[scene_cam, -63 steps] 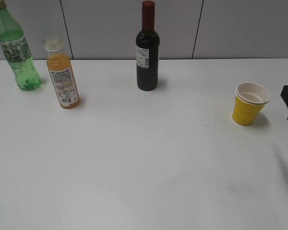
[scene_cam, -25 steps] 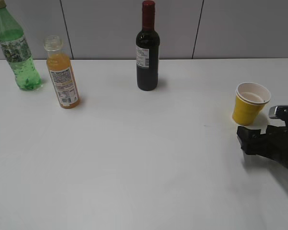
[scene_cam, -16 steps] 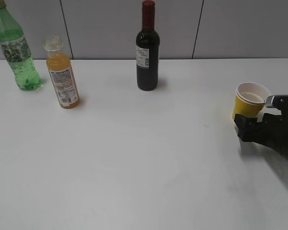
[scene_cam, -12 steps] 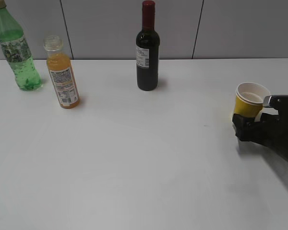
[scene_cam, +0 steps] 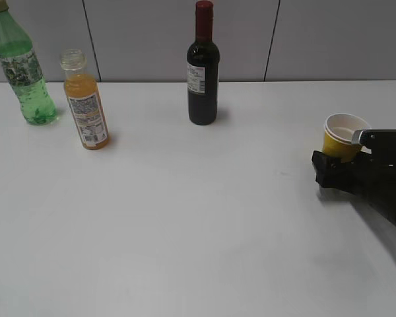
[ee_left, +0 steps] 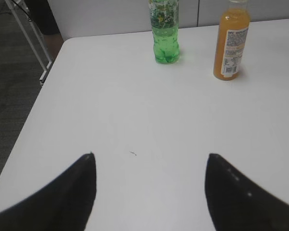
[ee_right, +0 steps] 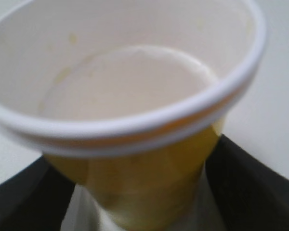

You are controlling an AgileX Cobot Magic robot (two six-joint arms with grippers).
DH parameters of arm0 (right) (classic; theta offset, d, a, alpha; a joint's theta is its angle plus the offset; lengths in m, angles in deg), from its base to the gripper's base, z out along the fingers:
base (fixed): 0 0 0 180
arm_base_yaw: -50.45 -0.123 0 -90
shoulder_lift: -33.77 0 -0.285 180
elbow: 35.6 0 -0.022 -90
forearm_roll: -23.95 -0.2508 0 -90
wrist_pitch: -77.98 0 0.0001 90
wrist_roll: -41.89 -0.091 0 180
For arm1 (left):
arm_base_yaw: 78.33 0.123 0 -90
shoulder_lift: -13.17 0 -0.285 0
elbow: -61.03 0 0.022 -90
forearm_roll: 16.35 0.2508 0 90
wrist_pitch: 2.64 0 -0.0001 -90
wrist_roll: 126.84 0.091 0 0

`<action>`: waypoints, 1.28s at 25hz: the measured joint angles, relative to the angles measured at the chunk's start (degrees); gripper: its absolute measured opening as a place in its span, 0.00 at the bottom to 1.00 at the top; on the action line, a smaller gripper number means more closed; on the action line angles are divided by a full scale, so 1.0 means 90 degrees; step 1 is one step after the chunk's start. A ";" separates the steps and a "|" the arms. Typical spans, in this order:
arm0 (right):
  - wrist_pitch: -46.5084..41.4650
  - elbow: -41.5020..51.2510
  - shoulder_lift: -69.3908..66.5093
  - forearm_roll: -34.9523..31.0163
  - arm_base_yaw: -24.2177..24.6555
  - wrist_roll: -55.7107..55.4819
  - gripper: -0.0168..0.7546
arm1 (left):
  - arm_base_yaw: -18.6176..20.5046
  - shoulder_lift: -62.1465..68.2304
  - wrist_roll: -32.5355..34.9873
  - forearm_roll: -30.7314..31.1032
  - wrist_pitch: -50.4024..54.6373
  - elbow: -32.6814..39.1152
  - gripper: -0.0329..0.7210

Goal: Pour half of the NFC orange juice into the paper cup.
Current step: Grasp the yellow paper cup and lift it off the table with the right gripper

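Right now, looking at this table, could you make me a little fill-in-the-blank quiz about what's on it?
1. The paper cup is yellow outside and ____ inside.
2. The right end effector has its fingers on either side of the ____.
3. The NFC orange juice stands between the green soda bottle and the dark ____ bottle.
4. The juice bottle has no ____ on its neck.

Missing words: white; cup; wine; cap

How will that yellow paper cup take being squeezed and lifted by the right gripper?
The paper cup looks empty, so probably very light. Its thin wall may dent under a firm squeeze between the right gripper fingers. The narrower base suggests it tips easily if nudged.
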 joint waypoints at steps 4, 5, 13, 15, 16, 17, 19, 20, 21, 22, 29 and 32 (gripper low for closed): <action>0.0000 -0.0137 -0.0042 -0.0006 0.0000 0.0000 0.83 | 0.0000 0.0000 0.0000 0.0000 0.0000 0.0000 0.75; -0.0007 -0.0176 -0.0058 -0.0006 0.0000 0.0000 0.83 | 0.0000 0.0000 0.0000 0.0000 0.0000 0.0000 0.75; -0.0146 -0.0341 -0.0067 -0.0006 0.0000 -0.0016 0.78 | 0.0000 0.0000 0.0000 0.0000 0.0000 0.0000 0.75; -0.0154 -0.0341 -0.0067 -0.0006 0.0000 -0.0016 0.74 | 0.0000 0.0000 0.0000 0.0000 0.0000 0.0000 0.75; -0.0153 -0.0341 -0.0067 -0.0006 0.0000 -0.0016 0.72 | 0.0000 0.0000 0.0000 0.0000 0.0000 0.0000 0.75; -0.0153 -0.0341 -0.0067 -0.0006 0.0000 -0.0016 0.69 | 0.0000 0.0000 0.0000 0.0000 0.0000 0.0000 0.75; -0.0153 -0.0341 -0.0067 -0.0006 0.0000 -0.0016 0.63 | 0.0000 0.0000 0.0000 0.0000 0.0000 0.0000 0.74; -0.0153 -0.0341 -0.0067 -0.0006 0.0000 -0.0016 0.61 | 0.0000 0.0000 0.0000 0.0000 0.0000 0.0000 0.73; -0.0153 -0.0341 -0.0067 -0.0006 0.0000 -0.0016 0.61 | 0.0000 0.0000 0.0000 0.0000 0.0000 0.0000 0.73; -0.0153 -0.0341 -0.0067 -0.0006 0.0000 -0.0016 0.61 | 0.0000 0.0000 0.0000 0.0000 0.0000 0.0000 0.72; -0.0183 -0.0341 -0.0015 0.0028 0.0000 0.0054 0.61 | 0.0000 0.0000 0.0000 0.0000 0.0000 0.0000 0.71; -0.0183 -0.0341 0.0193 0.0353 0.0000 0.0211 0.61 | 0.0000 0.0000 0.0000 0.0000 0.0000 0.0000 0.71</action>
